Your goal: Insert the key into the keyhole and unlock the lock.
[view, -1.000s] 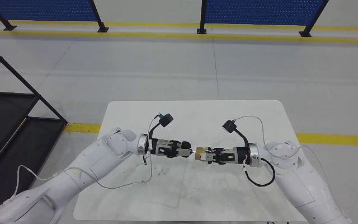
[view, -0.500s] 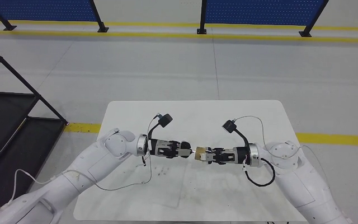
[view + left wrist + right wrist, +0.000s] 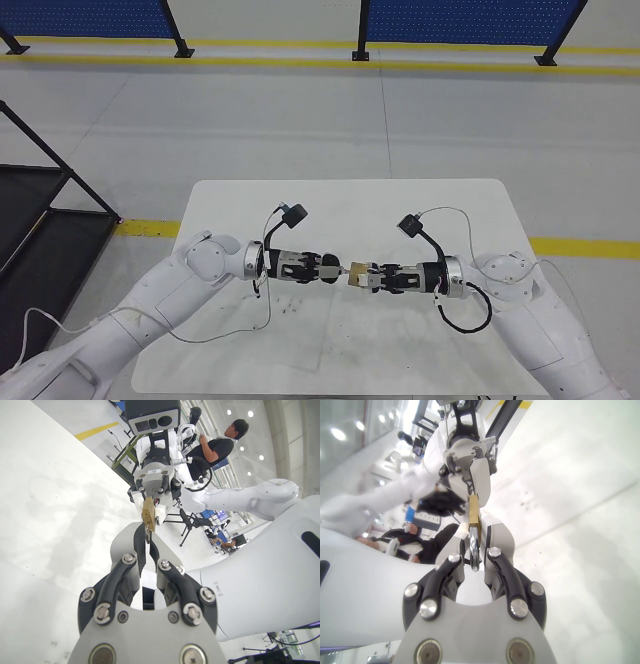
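Observation:
Above the middle of the white table (image 3: 400, 210) a brass padlock (image 3: 356, 277) hangs between my two grippers. My right gripper (image 3: 368, 277) is shut on it; in the right wrist view its fingers (image 3: 495, 535) clamp the lock by the brass body, the silver shackle pointing back toward the gripper. My left gripper (image 3: 338, 270) faces it, shut on the key (image 3: 148, 532). The dark key head sits between the black pads (image 3: 140, 540). Its tip meets the keyhole end of the padlock (image 3: 148, 513); how deep the blade sits is hidden.
Small dark specks (image 3: 290, 305) mark the tabletop below the left forearm. A black frame (image 3: 50, 200) stands left of the table. Blue barriers (image 3: 450, 20) and yellow floor lines (image 3: 580, 245) lie beyond it.
The left arm's elbow and shoulder have shifted slightly outward. Both grippers, the key and the padlock stay in the same spot.

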`<move>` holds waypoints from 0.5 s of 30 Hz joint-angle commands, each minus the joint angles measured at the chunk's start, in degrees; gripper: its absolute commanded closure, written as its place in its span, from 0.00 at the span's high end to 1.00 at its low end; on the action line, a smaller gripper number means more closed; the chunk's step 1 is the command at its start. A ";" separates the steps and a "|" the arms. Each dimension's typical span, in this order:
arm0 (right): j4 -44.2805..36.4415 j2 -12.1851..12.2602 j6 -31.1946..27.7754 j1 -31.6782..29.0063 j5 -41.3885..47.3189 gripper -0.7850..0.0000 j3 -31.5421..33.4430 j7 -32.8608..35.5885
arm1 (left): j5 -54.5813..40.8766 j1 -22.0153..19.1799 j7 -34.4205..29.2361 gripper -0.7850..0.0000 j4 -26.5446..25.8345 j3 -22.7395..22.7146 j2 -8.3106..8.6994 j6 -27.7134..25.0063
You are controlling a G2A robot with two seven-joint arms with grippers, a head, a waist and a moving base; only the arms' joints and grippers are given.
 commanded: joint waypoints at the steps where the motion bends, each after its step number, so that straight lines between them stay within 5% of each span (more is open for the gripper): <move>1: 0.00 0.00 0.00 0.00 0.00 0.00 0.00 0.00 | -0.05 0.13 -0.14 0.06 -0.06 -0.12 -0.12 0.44; 15: 0.00 0.00 0.00 0.00 0.00 0.00 0.00 0.00 | -1.15 -0.31 -1.68 0.00 1.02 0.04 -1.56 1.62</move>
